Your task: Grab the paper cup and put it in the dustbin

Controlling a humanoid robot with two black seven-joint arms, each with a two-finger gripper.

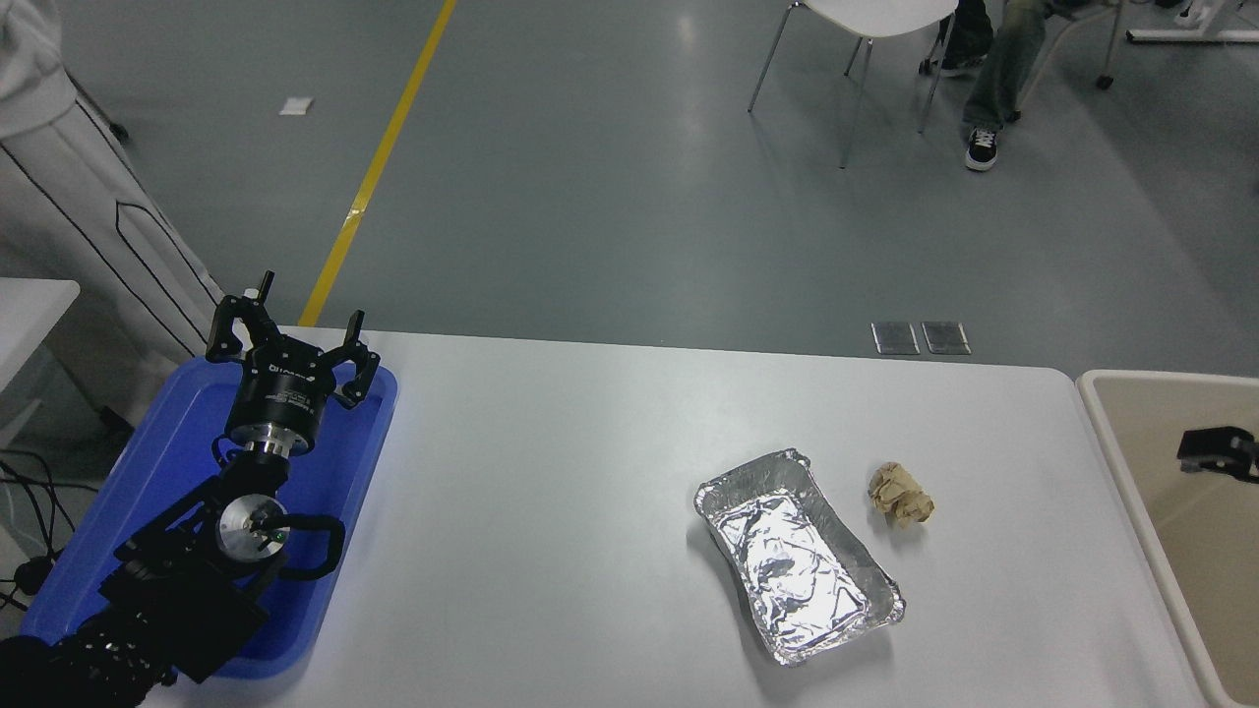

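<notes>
Right end effector over dustbin rim, grip state unclear, table edge beside

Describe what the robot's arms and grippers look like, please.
The left arm is black and boxy with round silver joint caps. Its left gripper has a black cylindrical body, a silver ring and thin black fingers. Only a small black tip of the right gripper shows at the right edge.
</notes>
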